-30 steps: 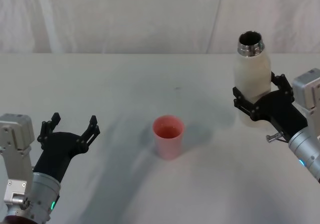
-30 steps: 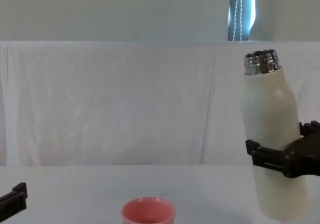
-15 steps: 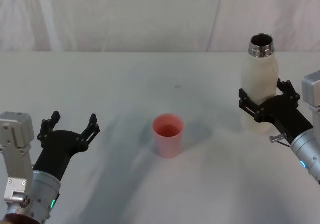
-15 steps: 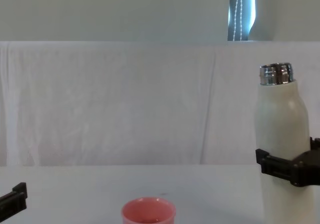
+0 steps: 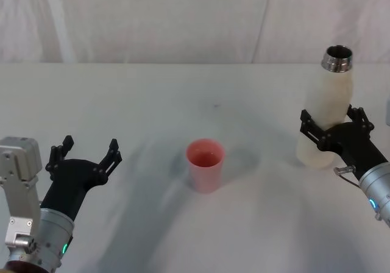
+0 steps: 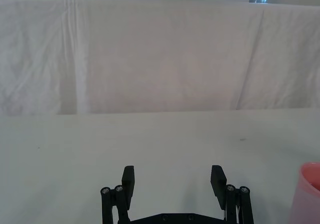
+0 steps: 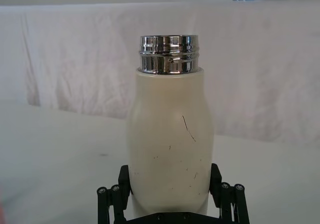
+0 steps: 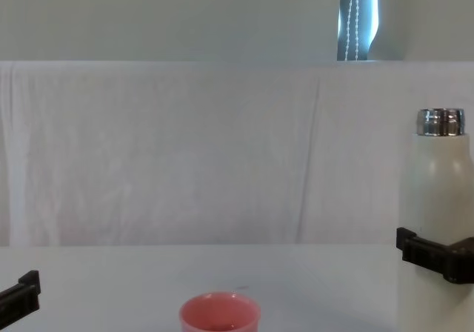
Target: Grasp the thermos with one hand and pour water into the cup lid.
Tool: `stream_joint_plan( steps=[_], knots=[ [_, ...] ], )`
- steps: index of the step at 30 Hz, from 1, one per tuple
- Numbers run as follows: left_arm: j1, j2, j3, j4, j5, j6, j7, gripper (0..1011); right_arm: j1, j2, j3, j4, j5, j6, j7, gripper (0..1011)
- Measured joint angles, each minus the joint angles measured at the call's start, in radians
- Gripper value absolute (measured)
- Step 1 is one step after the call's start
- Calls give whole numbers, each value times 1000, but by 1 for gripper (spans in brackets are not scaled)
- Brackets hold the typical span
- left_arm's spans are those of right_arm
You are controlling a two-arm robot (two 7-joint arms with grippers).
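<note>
Thermos (image 7: 170,149) cream-white, scuffed, steel neck, apparently uncapped.

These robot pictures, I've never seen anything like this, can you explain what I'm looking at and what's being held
It is a two-armed robot at a white table. One picture looks down from its head, one looks across from its chest, and one comes from each wrist. The right gripper, black fingers on a grey arm, is closed around a tall cream thermos with an open steel neck, standing upright. The left gripper waits open, holding nothing. A small pink cup lid stands mid-table between the two arms.
</note>
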Motion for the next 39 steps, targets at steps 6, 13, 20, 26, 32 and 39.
stream_joint_plan(
  steps=[6,13,20,26,32,39],
  knots=[
    [0,0,0,0,0,0,0,1001,-4,-6,7,17,30,-27,0,951],
    [0,0,0,0,0,0,0,1001,-8,-1,5,36,39,-66,5,951],
    [0,0,0,0,0,0,0,1001,-4,0,4,59,46,-95,8,951],
    [0,0,0,0,0,0,0,1001,5,-1,0,81,54,-113,15,951],
    [0,0,0,0,0,0,0,1001,13,-2,-5,97,54,-119,15,951],
    [0,0,0,0,0,0,0,1001,23,-1,-6,116,55,-127,18,951]
  ],
)
